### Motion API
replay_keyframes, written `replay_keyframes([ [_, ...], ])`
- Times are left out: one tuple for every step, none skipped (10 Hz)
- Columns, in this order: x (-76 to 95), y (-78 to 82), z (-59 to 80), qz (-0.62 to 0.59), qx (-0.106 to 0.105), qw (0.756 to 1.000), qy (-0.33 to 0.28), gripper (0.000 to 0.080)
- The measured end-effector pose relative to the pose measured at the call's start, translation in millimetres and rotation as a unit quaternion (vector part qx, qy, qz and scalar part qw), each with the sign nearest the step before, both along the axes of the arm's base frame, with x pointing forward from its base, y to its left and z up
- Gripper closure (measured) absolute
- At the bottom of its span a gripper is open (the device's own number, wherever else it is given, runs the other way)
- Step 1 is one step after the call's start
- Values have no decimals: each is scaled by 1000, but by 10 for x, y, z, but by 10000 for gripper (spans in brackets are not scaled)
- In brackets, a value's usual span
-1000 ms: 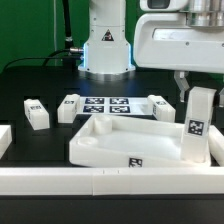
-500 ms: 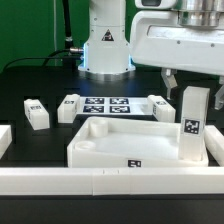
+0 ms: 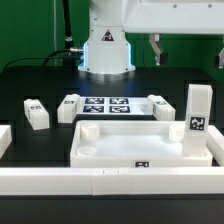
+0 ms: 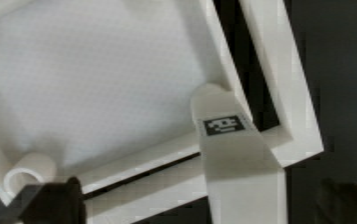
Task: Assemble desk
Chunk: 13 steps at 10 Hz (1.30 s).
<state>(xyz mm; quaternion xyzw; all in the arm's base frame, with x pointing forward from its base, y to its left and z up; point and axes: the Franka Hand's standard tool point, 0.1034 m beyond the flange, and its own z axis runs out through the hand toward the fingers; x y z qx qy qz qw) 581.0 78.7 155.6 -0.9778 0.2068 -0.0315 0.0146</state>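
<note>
Tray (image 3: 110, 152) and post (image 3: 197, 105) were white, each with small black-and-white square tags. Bench (image 3: 30, 86) was black, front rail (image 3: 100, 182) white, marker board (image 3: 103, 104) white with black tags, backdrop (image 3: 25, 25) green.

tabletop (image 3: 130, 150): centre, rim up, on black counter (image 3: 25, 85)
upright leg (image 3: 197, 120): standing at tabletop's right end
loose leg (image 3: 36, 115): left, lying flat
marker board (image 3: 105, 105): behind tabletop
jaws: upper right, spread wide, empty, above upright leg

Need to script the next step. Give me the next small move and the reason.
Probably travel over to the loose leg lying beyond the tabletop and lower onto it. The fingers hang open and empty up high, and one leg stands upright at the tabletop's corner on the exterior view's right, ungripped.
</note>
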Motion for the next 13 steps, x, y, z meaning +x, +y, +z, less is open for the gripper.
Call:
replay_keyframes([
  [10, 1, -16, 0, 0, 1000, 1, 150],
  [8, 0, -24, 1, -1, 1000, 1, 150],
  [12, -6, -33, 10, 1, 1000, -3, 150],
  [-7, -25, -73, 24, 6, 1000, -11, 150],
  [-97, -8, -90, 35, 5, 999, -10, 150],
  [-236, -28, -117, 93, 1, 996, -19, 150],
  [-397, -68, -196, 143, -5, 989, -29, 150],
  [-519, -41, -294, 133, -6, 990, -41, 150],
  [-604, -5, -349, 121, -5, 992, -42, 150],
  [-567, -18, -322, 128, -5, 991, -41, 150],
  [-556, -20, -320, 128, -6, 991, -42, 150],
  [-559, -33, -336, 135, -6, 989, -53, 150],
  [-654, -69, -420, 139, -6, 988, -72, 150],
])
